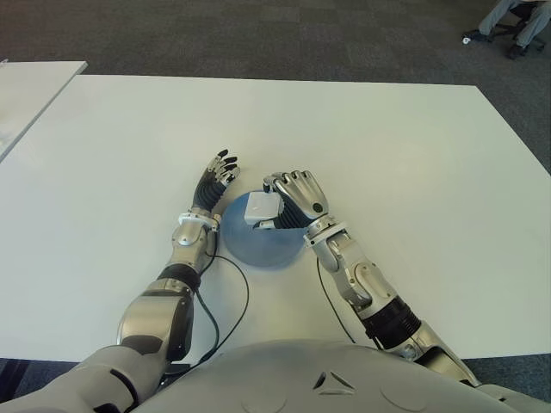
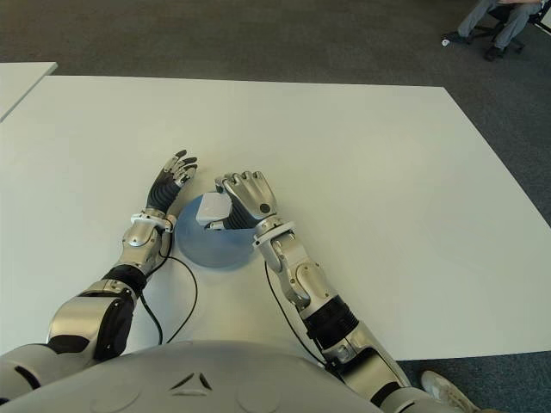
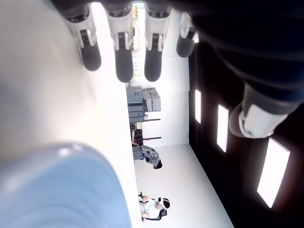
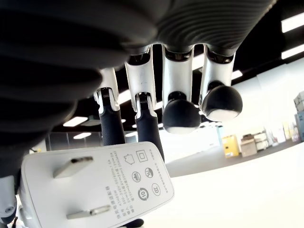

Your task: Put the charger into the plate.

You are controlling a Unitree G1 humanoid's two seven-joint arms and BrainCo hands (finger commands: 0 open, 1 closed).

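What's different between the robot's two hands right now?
The right hand is curled around a white charger and shows over the blue plate; the left hand holds nothing, its fingers stretched out straight. The left hand shows beside the plate, on its left, while the right hand reaches in from the plate's right. Both have silver backs and dark fingertips.

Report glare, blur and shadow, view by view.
Eye views: even light, the plate casts a soft shadow. Left wrist view: the plate's rim blurred up close, ceiling lights glaring. Right wrist view: the charger sharp in the right hand, background washed out.
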